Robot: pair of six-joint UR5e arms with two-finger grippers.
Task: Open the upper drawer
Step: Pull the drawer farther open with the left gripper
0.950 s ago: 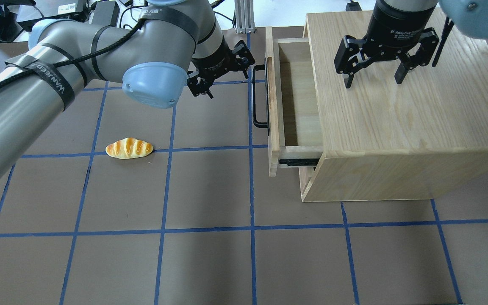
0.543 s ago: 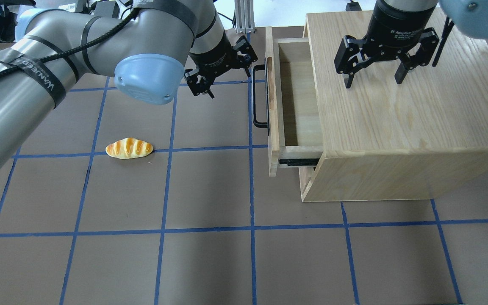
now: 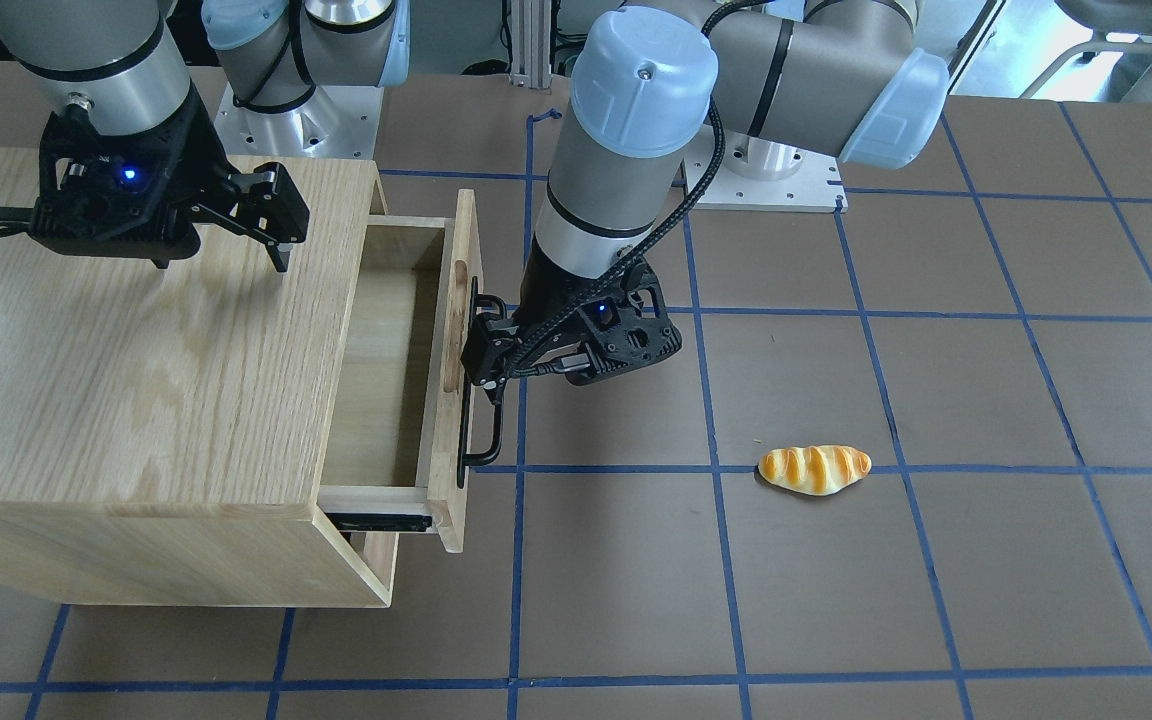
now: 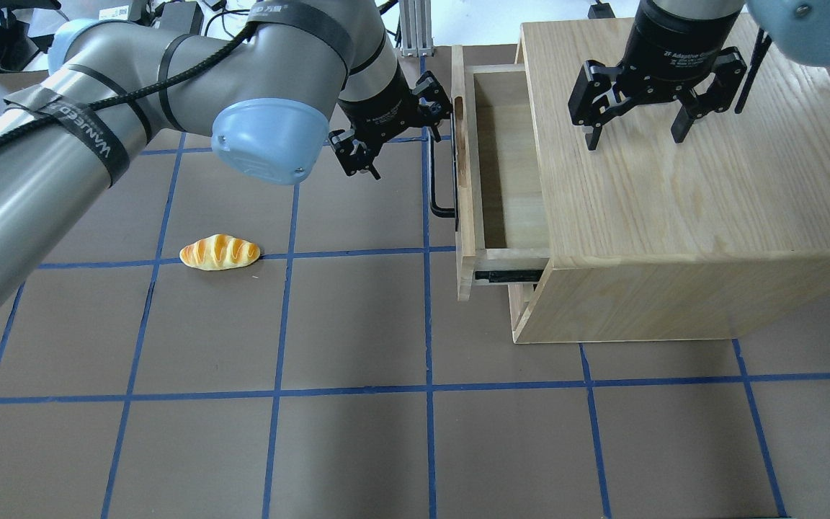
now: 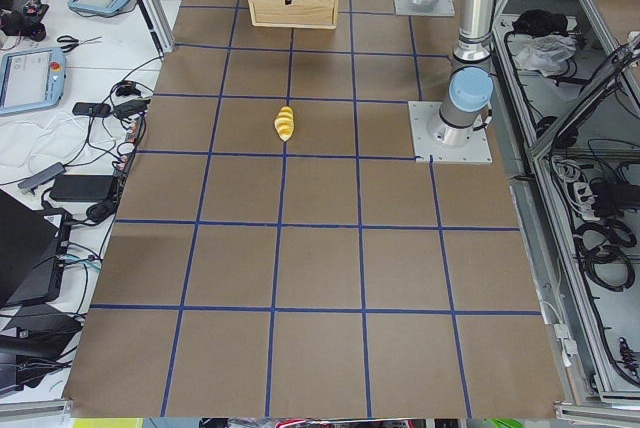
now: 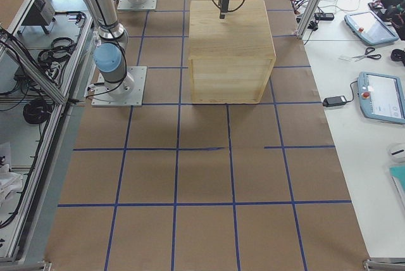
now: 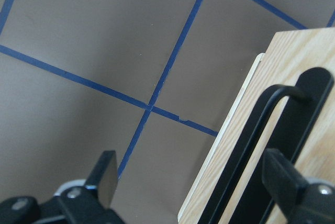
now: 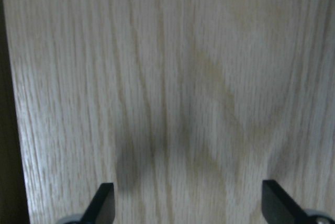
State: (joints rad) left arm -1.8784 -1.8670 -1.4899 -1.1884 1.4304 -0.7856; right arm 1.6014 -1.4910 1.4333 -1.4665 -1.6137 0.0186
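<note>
The upper drawer (image 4: 464, 187) stands pulled partly out of the oak cabinet (image 4: 674, 202), its inside bare. Its long black handle (image 4: 435, 180) faces my left arm. My left gripper (image 4: 406, 140) is open right at the far end of the handle. In the left wrist view the handle (image 7: 251, 145) runs between the two fingers, close to the right one (image 7: 282, 174); I cannot tell if they touch. In the front view it (image 3: 484, 340) sits against the drawer front (image 3: 456, 380). My right gripper (image 4: 631, 130) is open and empty just above the cabinet top (image 8: 172, 77).
A toy bread roll (image 4: 220, 252) lies on the brown, blue-gridded table (image 4: 357, 447) to the left of the drawer; it also shows in the front view (image 3: 814, 469). A lower drawer front (image 4: 523, 303) shows below the open one.
My left gripper has moved slightly right, still near the handle's far end. The drawer, the right gripper and the bread roll have not moved.
</note>
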